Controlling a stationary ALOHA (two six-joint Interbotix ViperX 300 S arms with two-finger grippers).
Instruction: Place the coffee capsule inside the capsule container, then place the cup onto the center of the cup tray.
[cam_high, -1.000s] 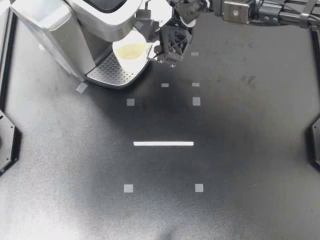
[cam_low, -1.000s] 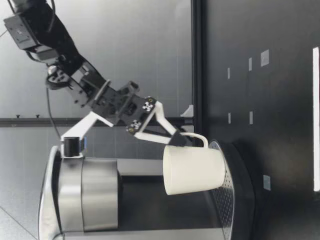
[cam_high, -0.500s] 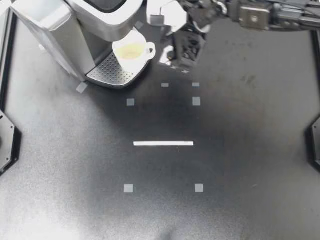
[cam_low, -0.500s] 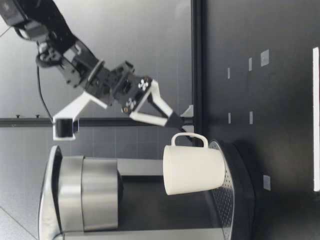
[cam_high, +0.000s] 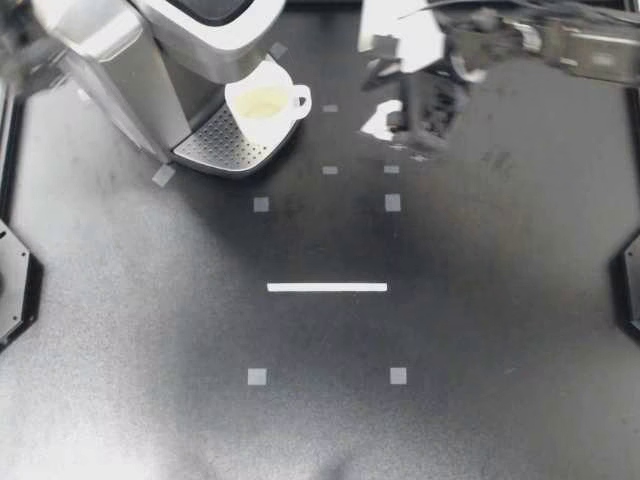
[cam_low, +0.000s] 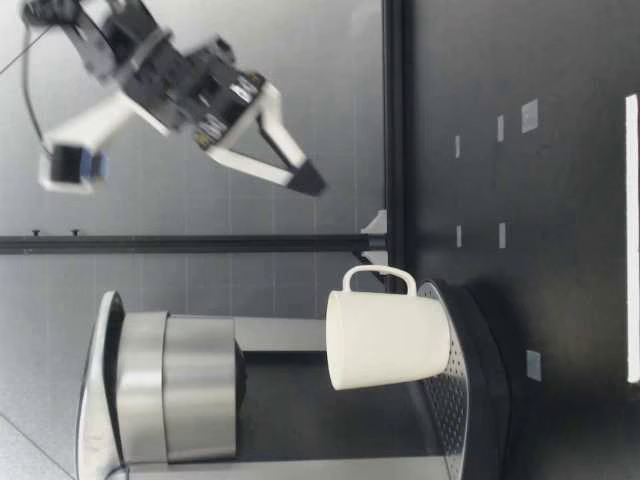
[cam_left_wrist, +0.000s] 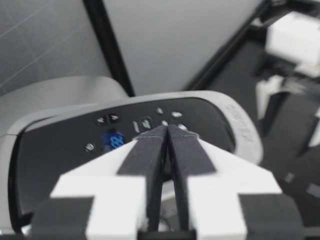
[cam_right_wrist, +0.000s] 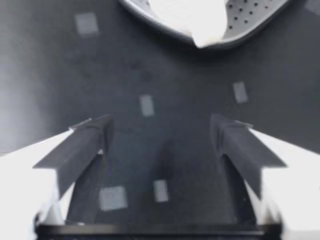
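The ceramic-looking cup (cam_high: 262, 101) stands on the cup tray (cam_high: 222, 142), apart from my spread, empty right end effector (cam_high: 388, 85); my left end effector (cam_left_wrist: 166, 131) is nearly closed. The cup seems rigid, smooth and breakable; its handle (cam_high: 301, 99) offers the surest hold.

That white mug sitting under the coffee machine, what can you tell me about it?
The white, glossy, ceramic-looking mug narrows slightly toward its base. It has one loop handle, which points away from the silver coffee machine. The mug stands upright, mouth up, on the machine's perforated metal drip tray, beneath the overhanging head. Its inside looks pale yellowish, but I cannot tell whether it holds anything. Only the tray touches it.
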